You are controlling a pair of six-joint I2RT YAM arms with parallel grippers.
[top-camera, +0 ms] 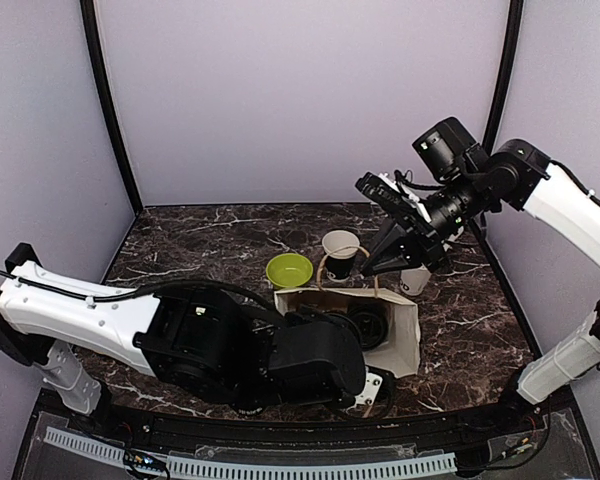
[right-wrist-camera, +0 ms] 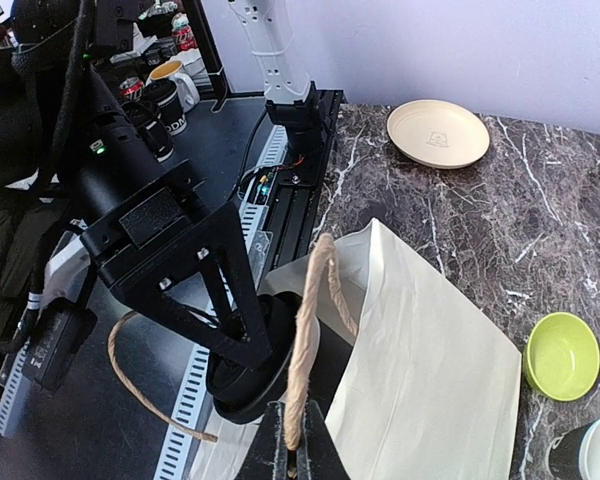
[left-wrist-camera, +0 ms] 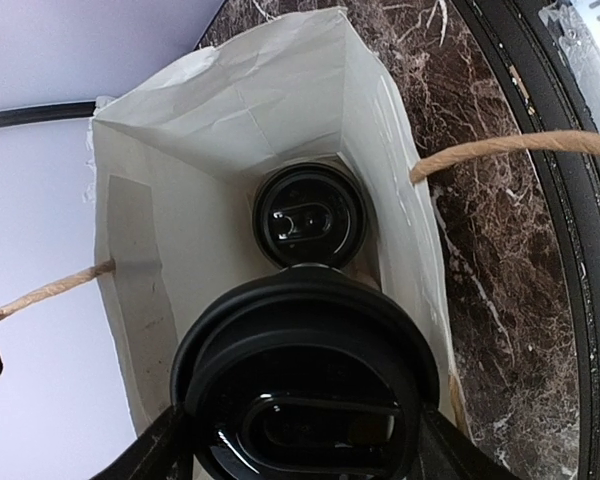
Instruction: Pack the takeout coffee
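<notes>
While the twine handle (right-wrist-camera: 305, 340) of the white paper bag (left-wrist-camera: 250, 110) is pinched by the right gripper (right-wrist-camera: 288, 455) — jaws pressed together on it — a black-lidded coffee cup (left-wrist-camera: 305, 380) is clasped between the jaws of the left gripper (left-wrist-camera: 305, 445) at the bag's mouth; a second lidded cup (left-wrist-camera: 308, 215) is seen deep inside.

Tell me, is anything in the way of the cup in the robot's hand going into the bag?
Nothing visible blocks the open bag. The right hand grips its string handle. A second cup already sits deep inside, so the cup in the left hand has to go down beside it.
</notes>
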